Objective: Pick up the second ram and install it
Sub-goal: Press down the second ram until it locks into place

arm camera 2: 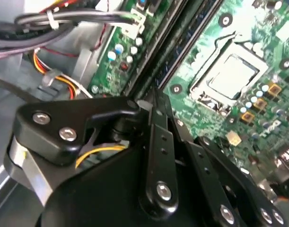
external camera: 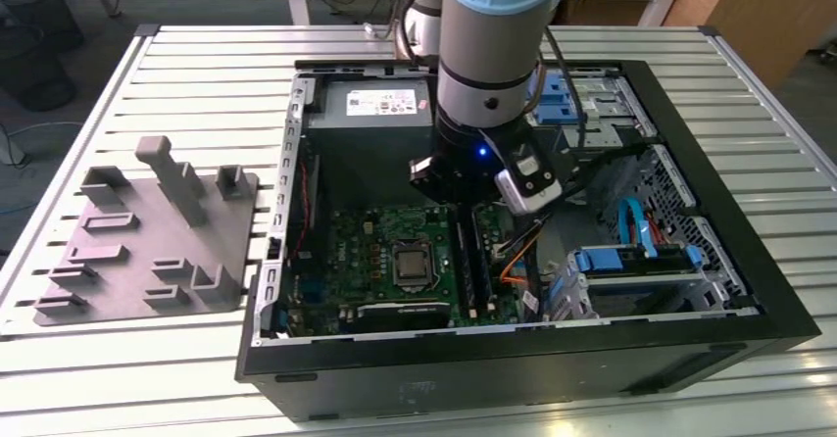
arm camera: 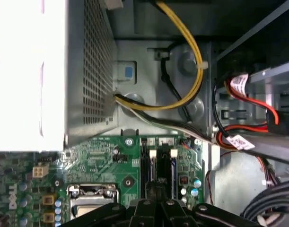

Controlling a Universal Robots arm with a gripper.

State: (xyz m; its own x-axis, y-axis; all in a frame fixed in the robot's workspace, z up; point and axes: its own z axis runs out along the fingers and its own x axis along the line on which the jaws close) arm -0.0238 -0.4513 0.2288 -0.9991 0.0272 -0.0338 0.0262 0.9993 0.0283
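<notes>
Ram (arm camera: pixel 157 172) (thin dark card) upright in slot; jaws above it.

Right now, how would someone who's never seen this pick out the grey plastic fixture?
Start at the open computer case on the slatted table. On the exterior view's left of the case lies the grey fixture, a flat plate. Its upright posts and small brackets set it apart; everything else nearby is bare slats.

Matt grey plastic fixture (external camera: pixel 144 246); glossy, probably metal, black linkage (arm camera 2: pixel 158 156).
</notes>
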